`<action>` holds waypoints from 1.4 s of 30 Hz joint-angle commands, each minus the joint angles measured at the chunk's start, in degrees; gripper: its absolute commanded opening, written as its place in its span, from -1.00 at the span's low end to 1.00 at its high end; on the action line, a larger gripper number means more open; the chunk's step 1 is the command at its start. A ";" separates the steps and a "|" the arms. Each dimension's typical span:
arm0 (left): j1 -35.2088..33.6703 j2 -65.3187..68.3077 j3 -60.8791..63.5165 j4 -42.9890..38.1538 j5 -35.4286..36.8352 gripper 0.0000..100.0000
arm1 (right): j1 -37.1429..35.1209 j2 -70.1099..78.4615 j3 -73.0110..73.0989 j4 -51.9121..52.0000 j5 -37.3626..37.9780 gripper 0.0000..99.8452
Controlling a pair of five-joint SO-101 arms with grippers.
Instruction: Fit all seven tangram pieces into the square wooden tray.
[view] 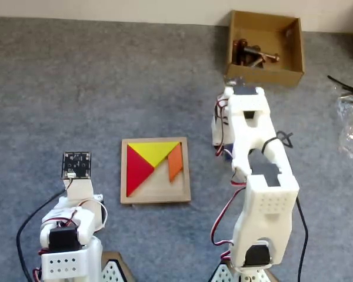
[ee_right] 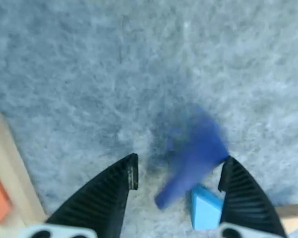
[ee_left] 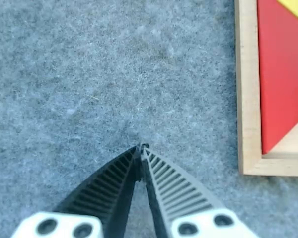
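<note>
The right gripper [ee_right: 181, 166] is set with fingers wide astride a blue piece [ee_right: 194, 144], seemingly for pickup; the left gripper [ee_left: 140, 148] is parked, fingers pressed together, empty.

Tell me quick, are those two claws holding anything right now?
Left gripper: closed, empty, beside the wooden tray.
Right gripper: open around a dark blue piece, not gripping it.

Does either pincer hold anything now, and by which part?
Nothing is held. The left pincer is shut and empty; the right pincer stands open around a dark blue tangram piece, not closed on it.
</note>
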 commanded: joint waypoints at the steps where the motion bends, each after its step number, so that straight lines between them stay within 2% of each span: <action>1: -0.48 0.40 1.19 0.44 0.09 -0.99 | -0.48 0.04 -0.57 -0.66 -0.53 -0.50; 10: -0.48 0.40 1.19 0.44 0.09 -0.99 | -0.04 0.22 -0.40 -0.48 -0.44 -0.51; 17: -0.48 0.40 1.19 0.44 0.09 -0.99 | 2.68 0.04 -0.57 -0.57 -0.18 -0.66; 32: -0.48 0.40 1.19 0.44 0.09 -0.99 | 2.68 -0.13 -0.66 -0.40 2.37 -0.66; 42: -0.48 0.40 1.19 0.44 0.09 -0.99 | 2.33 -8.75 -0.13 -0.66 11.08 -0.66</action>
